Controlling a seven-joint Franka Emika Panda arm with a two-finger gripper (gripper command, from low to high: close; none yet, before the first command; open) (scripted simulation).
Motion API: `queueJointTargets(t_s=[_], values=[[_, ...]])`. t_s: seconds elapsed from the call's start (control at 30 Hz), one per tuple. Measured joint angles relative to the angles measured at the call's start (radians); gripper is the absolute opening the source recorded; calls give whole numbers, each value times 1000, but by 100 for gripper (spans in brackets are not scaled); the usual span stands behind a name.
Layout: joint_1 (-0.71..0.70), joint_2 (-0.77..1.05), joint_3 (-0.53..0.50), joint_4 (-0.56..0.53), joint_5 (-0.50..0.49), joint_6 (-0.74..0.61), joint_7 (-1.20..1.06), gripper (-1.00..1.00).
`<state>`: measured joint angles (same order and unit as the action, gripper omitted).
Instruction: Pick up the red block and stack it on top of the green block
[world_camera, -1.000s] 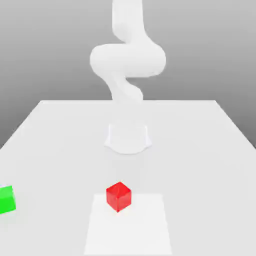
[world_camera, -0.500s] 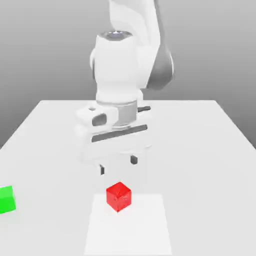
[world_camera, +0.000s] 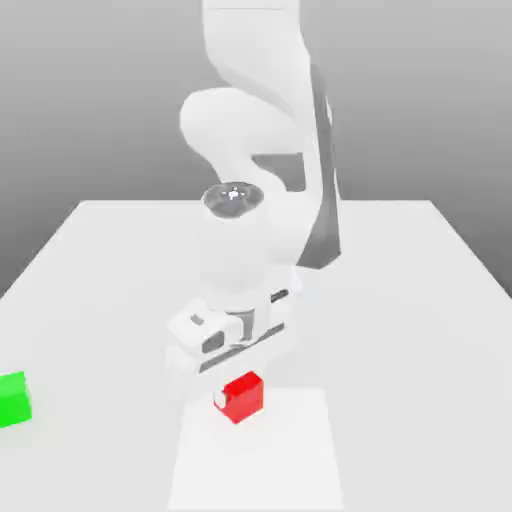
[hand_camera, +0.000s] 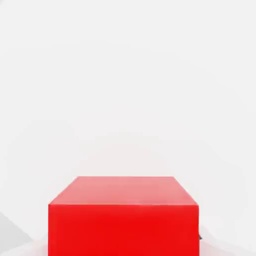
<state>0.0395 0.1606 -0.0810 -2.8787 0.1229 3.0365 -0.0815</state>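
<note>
White table (world_camera: 420, 290) carries the red block (world_camera: 243, 397), sitting between the jaws on a lighter square patch (world_camera: 290, 460), with the green block (world_camera: 13, 400) well off toward the exterior view's left edge, apart from both.

Sim scene, not a real room: flat white desk (world_camera: 420, 280) w/ no texture, plain grey gradient backdrop, no walls or furniture. Smooth white rendered robot arm (world_camera: 255, 130) on desk, paler square patch (world_camera: 290, 460) marked near front. Reads as bare lab-style test bench.
</note>
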Motion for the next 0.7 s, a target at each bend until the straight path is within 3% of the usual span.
queueJointTargets(t_s=[0.23,0.63,0.7], values=[[-28,-226,-36,-22,-143,-202,101,-100],[-448,-44,-265,384,-38,-437,-18,-100],[-475,15,-263,414,1,-412,-49,-100]])
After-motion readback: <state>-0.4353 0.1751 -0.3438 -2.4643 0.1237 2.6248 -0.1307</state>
